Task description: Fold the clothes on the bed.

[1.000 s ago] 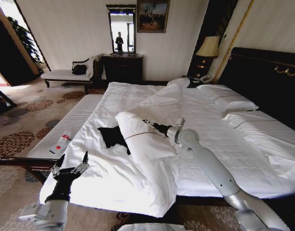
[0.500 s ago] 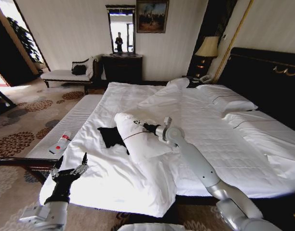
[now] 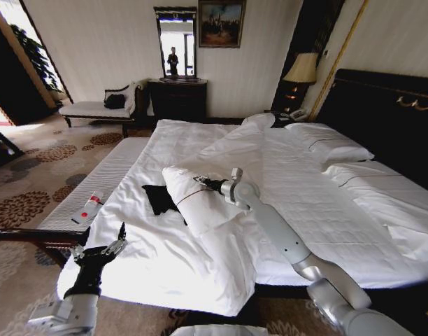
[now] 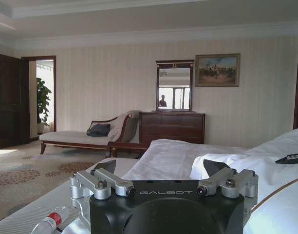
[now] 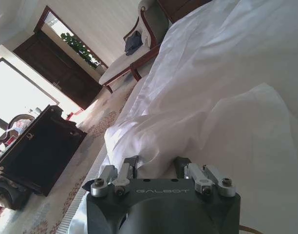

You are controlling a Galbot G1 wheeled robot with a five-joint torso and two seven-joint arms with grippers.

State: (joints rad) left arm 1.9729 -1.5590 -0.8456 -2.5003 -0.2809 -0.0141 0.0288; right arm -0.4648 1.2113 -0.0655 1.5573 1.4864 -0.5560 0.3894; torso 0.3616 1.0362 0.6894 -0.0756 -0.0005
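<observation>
nothing is folded yet, i judge: the t-shirt (image 3: 160, 199) lies crumpled near the bed's (image 3: 326, 203) foot edge, half under the duvet (image 3: 200, 196), which my right gripper (image 3: 200, 181) is closing on. left gripper (image 3: 101, 246) waits spread by the foot corner.

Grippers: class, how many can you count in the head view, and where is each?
2. The left gripper hangs off the bed's near corner; the right gripper lies on the folded duvet mid-bed.

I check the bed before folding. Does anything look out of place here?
Yes. A rolled fold of white duvet lies partly over the black T-shirt, hiding much of it. The right gripper is at that fold. The left gripper hovers by the bed corner.
</observation>
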